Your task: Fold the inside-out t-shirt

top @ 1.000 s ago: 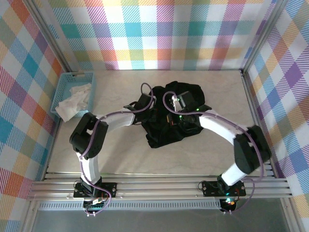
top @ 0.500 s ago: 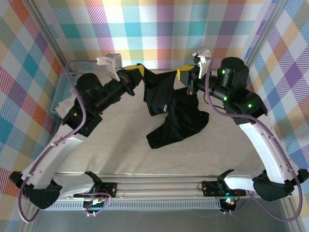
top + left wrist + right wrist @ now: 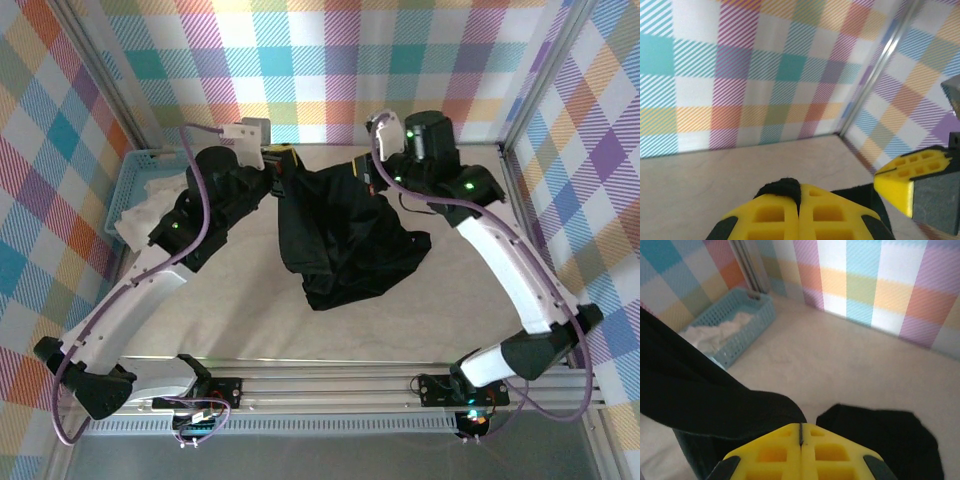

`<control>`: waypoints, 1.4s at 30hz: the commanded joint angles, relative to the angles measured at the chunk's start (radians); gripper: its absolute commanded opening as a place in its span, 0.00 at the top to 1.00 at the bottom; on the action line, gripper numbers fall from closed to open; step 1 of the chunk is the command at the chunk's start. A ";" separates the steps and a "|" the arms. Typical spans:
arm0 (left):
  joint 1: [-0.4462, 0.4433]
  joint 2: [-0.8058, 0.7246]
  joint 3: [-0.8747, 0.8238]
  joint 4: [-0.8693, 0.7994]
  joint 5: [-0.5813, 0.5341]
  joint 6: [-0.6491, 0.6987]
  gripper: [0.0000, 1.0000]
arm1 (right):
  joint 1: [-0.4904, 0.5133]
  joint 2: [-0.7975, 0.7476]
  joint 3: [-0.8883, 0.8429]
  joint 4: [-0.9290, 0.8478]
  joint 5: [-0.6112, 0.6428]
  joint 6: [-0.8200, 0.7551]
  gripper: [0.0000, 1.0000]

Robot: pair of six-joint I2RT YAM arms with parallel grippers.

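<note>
You have a soft, matt black cloth t-shirt (image 3: 340, 240) over a smooth, pale stone-look table (image 3: 240, 310). The light-blue latticed basket (image 3: 751, 324) looks plastic; the left tool (image 3: 799, 202) and right tool (image 3: 801, 437) carry matt yellow moulded plastic fingers.

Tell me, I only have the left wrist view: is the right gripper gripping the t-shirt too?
Observer: Yes. The right gripper is shut with black t-shirt fabric pinched at its fingertips.
Operator: Is the shirt off the table?
Observer: Partly. From above it hangs between the left gripper and the right one, its lower part bunched on the table.
Operator: Anything else around?
Observer: A light-blue basket holding a white cloth sits at the far left corner, apart from the shirt.
</note>
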 commanded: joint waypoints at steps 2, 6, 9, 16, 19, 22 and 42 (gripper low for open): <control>0.001 0.009 -0.051 -0.042 -0.099 0.032 1.00 | -0.001 -0.009 -0.130 -0.053 0.024 0.070 1.00; 0.006 0.010 -0.126 -0.089 -0.077 0.022 1.00 | 0.001 -0.006 -0.276 -0.017 0.026 0.084 1.00; 0.007 0.021 -0.194 -0.091 -0.062 -0.004 1.00 | 0.000 0.013 -0.363 0.049 -0.065 0.069 0.83; 0.009 0.015 -0.249 -0.101 -0.036 -0.031 1.00 | -0.004 0.005 -0.589 0.211 -0.094 -0.044 0.36; 0.009 0.014 -0.251 -0.105 -0.034 -0.030 1.00 | -0.005 0.077 -0.588 0.256 -0.124 -0.041 0.30; 0.010 0.010 -0.252 -0.108 -0.032 -0.031 1.00 | -0.007 0.148 -0.534 0.275 -0.147 -0.041 0.27; 0.066 0.109 -0.189 -0.059 -0.019 -0.064 1.00 | -0.173 -0.144 -0.449 0.418 -0.278 0.268 1.00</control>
